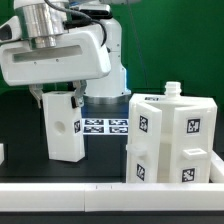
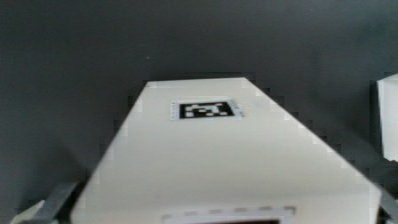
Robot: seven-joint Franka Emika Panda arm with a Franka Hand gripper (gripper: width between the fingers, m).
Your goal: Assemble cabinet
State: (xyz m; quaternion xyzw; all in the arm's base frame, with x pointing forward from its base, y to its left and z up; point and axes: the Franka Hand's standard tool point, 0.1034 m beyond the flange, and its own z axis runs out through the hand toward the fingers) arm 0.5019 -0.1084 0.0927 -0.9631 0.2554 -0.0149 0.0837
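A tall white cabinet part (image 1: 62, 128) with a square tag on its side stands upright on the dark table, toward the exterior view's left. My gripper (image 1: 60, 100) hangs straight over it, with one jaw on each side of its top. In the wrist view that part (image 2: 210, 150) fills the middle, its tag facing the camera, and two dark fingers show beside its edges. The pads press on it. The cabinet's boxy body (image 1: 172, 140), built of tagged white blocks with a small knob on top, stands at the exterior view's right.
The marker board (image 1: 105, 126) lies flat on the table between the upright part and the cabinet body. A white ledge (image 1: 90, 196) runs along the table's front. A small white piece (image 1: 2, 153) shows at the far left edge.
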